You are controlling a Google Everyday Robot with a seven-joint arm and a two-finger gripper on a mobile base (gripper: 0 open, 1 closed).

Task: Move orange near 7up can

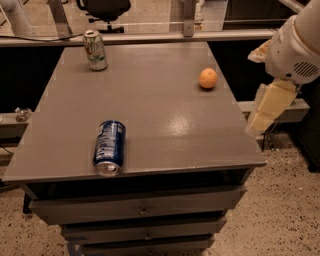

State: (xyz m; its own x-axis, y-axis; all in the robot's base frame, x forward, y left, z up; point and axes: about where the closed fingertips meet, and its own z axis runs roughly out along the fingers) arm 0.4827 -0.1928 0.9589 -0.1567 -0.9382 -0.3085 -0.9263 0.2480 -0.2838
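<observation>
The orange (208, 78) is a small round fruit, bright and evenly coloured, with a slightly duller dimple on top; it sits on the desk (150, 100) near the far right edge, alone, and casts a soft shadow under itself. The 7up can (95, 50) stands upright at the far left corner of the desk, well apart from the orange; it is a cylinder with a silver top and a green and white label carrying a red mark. A blue can (108, 147) lies on its side near the front left of the desk, its silver end facing the front edge; its label has white print too small to read.

The desk top is a flat grey slab, smooth and matte, with a pale sheen of reflected light near the middle right; beneath it are grey drawers (140, 207) with small knobs, stacked one under another. The floor (285, 210) is speckled, like terrazzo. Behind the desk runs a pale horizontal rail (150, 37), and beyond it is the dark base of an office chair (104, 9).

The end effector (262, 112) hangs off the right side of the desk, beside its edge and lower than the orange in the view; it is cream-coloured and blocky, below a rounded white arm housing (295, 50); I cannot tell whether it is spread or closed, and it touches nothing on the desk.
</observation>
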